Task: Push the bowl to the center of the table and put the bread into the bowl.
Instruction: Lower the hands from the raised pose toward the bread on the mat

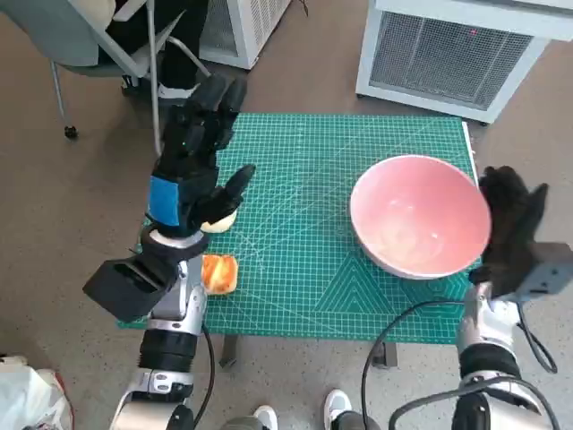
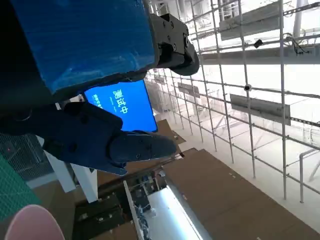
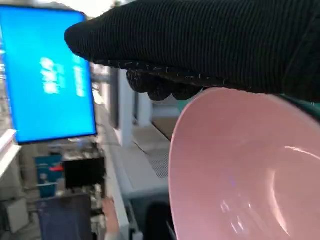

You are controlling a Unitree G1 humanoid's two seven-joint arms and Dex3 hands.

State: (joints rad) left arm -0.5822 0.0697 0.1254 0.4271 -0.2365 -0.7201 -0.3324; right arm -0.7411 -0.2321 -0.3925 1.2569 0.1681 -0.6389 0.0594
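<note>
My right hand [image 1: 512,224] rests open against the outer rim of the pink bowl [image 1: 419,215] at the table's [image 1: 304,287] right side. My left hand [image 1: 195,166] hovers empty, fingers spread, above the bread [image 1: 220,272] near the left edge.

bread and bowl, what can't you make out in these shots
- Bread: head view, partly under the left forearm; a second pale piece is mostly covered by the left hand.
- Bowl: whether the right hand touches its rim is unclear.
- Right wrist view: bowl cut off by the edge; background blurred.
</note>
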